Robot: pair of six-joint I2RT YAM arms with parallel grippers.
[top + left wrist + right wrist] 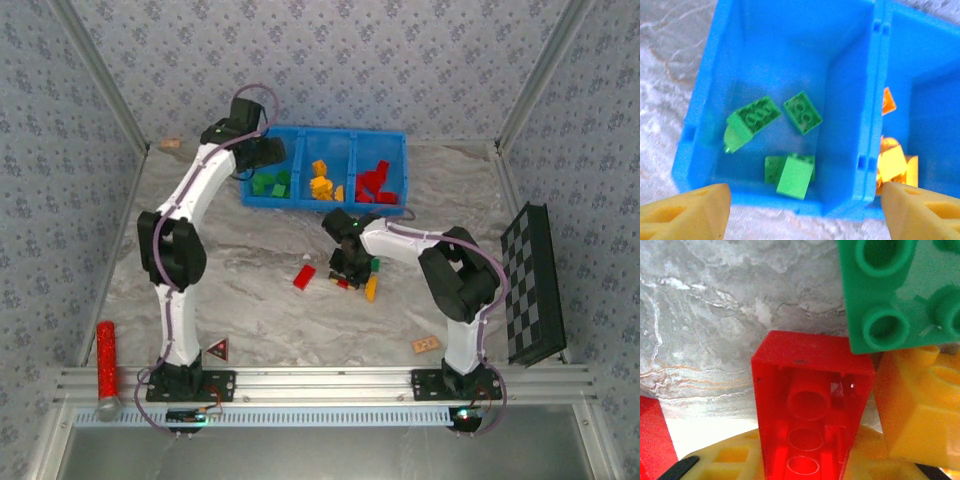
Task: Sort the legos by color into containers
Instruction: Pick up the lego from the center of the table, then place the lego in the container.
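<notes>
Red hollow-backed plastic brick [812, 390] in loose pile before blue three-compartment plastic bin [300, 203], touching green studded brick [895, 290] and yellow brick [920, 410]. Right gripper [805, 462] jaws narrow, pinching its long walls. Left gripper [805, 197] jaws wide, empty, over green compartment [780, 60]. Judged light, rigid, slick: grip flat walls squarely

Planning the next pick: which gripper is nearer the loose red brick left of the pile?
Right. Right gripper sits beside the red brick; left gripper hangs over the blue bin.
</notes>
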